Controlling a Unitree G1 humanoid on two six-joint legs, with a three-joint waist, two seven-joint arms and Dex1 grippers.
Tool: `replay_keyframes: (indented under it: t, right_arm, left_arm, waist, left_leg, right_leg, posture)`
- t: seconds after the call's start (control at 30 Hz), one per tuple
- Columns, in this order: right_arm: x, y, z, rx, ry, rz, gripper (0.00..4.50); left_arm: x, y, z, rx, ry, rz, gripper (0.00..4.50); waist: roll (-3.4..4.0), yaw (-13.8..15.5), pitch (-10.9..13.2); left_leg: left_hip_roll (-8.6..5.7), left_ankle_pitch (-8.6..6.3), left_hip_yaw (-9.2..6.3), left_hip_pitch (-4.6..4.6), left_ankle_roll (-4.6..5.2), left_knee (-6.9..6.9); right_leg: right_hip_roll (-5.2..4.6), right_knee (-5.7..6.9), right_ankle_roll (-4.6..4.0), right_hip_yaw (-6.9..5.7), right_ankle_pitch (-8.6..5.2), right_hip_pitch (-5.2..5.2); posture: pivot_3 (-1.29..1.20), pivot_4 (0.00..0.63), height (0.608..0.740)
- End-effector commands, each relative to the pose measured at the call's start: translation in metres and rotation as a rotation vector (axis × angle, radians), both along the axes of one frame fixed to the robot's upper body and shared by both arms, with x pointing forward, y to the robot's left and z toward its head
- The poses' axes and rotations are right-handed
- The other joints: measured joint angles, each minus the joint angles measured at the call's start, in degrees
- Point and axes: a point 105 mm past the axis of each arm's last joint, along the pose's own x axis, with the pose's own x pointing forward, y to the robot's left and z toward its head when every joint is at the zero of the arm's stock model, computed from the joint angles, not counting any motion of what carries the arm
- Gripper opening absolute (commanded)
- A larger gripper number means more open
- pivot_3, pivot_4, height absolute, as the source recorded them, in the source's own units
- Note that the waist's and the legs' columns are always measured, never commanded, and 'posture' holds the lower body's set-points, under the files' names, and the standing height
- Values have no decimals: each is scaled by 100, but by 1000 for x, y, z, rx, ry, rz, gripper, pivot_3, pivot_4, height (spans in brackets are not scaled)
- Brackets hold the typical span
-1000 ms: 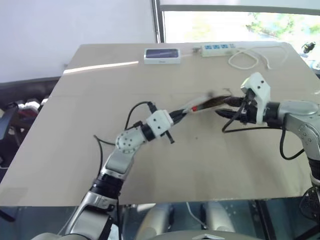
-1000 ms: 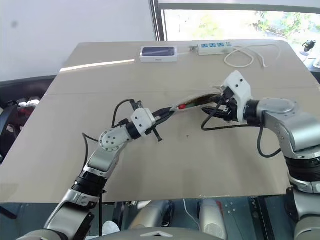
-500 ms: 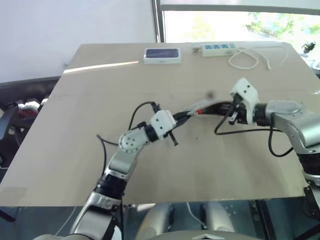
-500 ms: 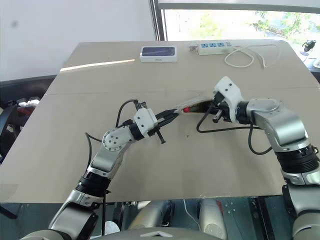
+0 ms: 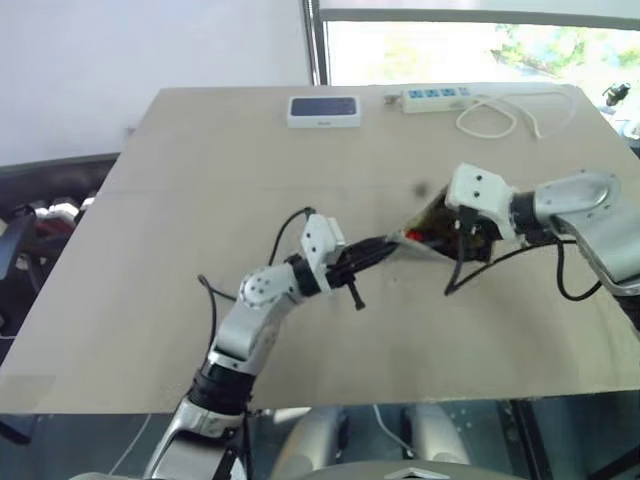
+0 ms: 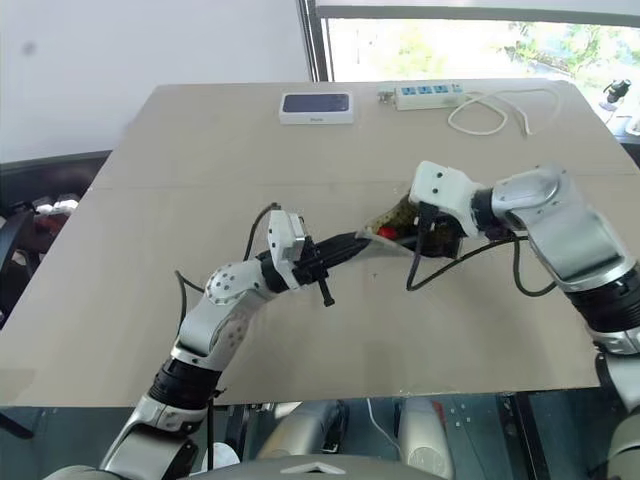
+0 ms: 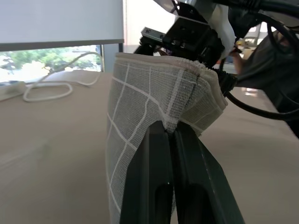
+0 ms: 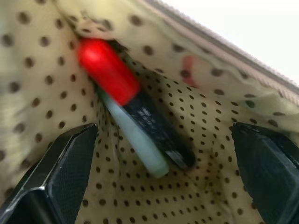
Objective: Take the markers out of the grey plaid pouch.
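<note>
Since a second before, your right gripper (image 8: 159, 140) had swung round from beside the grey plaid pouch (image 7: 154, 107) to point down into its open mouth, and its fingers (image 8: 51, 177) had spread wide apart inside the dotted lining. Your left gripper (image 7: 170, 140) had rolled with the fabric and was clamped tight on one end of the pouch, holding it off the table (image 5: 200, 180) near the middle. The markers (image 8: 131, 112) lay inside the pouch, between the spread fingers, a red-ended one uppermost. Closing from there, you risked pinching lining along with a marker, or nudging them deeper, since they lay slanted across the gap. Your left forearm reached across toward the right; the right wrist bent steeply down over the opening.
</note>
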Motion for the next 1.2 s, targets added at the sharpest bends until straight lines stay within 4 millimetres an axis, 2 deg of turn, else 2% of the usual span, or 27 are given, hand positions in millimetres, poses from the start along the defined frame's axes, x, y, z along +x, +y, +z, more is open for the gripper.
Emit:
replay_keyframes:
  t: [0.03, 0.2, 0.3, 0.43, 0.53, 0.63, 0.8, 0.97, 1.2]
  right_arm:
    - [-9, 11, -13, -56, 29, 61, 4436]
    - [-5, 14, -46, -149, 70, 76, 4436]
    - [6, 16, -66, -202, 62, 77, 4436]
    - [23, 12, -83, -258, 44, 55, 4436]
    - [28, 8, -93, -282, 52, 58, 4436]
    - [26, 6, -94, -268, 58, 66, 3578]
    - [21, 6, -83, -230, 36, 77, 1391]
    - [11, 5, -71, -196, 21, 81, 1298]
    - [1, 0, -39, -117, -22, 43, 1298]
  left_arm:
    - [-7, -2, 2, -29, 13, -47, 0]
    - [-6, -2, -17, -10, 69, -77, 0]
    - [-1, -3, -26, -18, 102, -69, 0]
    - [2, -8, -26, -38, 120, -77, 0]
    - [2, -10, -26, -37, 114, -85, 0]
    - [3, -9, -27, -31, 112, -78, 0]
    - [3, -5, -30, -18, 114, -62, 0]
    - [5, -2, -32, -10, 113, -44, 0]
    - [7, 1, -34, 1, 105, -27, 0]
  waist:
    - [0, -6, 0]
    - [-1, 3, 0]
    - [-2, -1, 0]
    - [-13, -9, -8]
    - [-28, -18, -19]
    - [-32, -8, -20]
    - [-34, 29, -21]
    - [-34, 79, -21]
    - [-34, 141, -20]
  left_leg:
    - [0, 0, 2, 0, 0, 0]
    - [0, 0, 0, 2, 0, 6]
    - [-1, 0, 2, 1, 0, 6]
    - [0, 0, 3, 8, 0, 9]
    - [3, 0, 1, 33, -1, 12]
    - [3, -3, -1, 94, 1, 9]
    - [2, -5, -8, 97, 4, 8]
    - [1, -5, -12, 73, 3, 6]
    - [1, -5, -13, 22, 2, 10]
  right_leg:
    - [0, 2, 0, 1, 0, 1]
    - [0, 4, 0, 0, 0, 1]
    - [0, 1, 0, -1, 0, 1]
    - [1, 6, 0, -4, 0, 4]
    - [6, 6, -2, -3, 1, 26]
    - [7, -2, -2, -3, 1, 91]
    - [7, -1, -2, -5, 1, 98]
    - [3, -11, -2, -8, 1, 75]
    - [2, -9, -2, -10, 1, 30]
  posture:
    - [0, 150, 738]
    - [0, 150, 738]
    - [0, 150, 738]
    - [0, 150, 738]
    - [0, 150, 738]
    - [0, 150, 738]
    - [0, 150, 738]
    - [0, 150, 738]
    - [0, 150, 738]
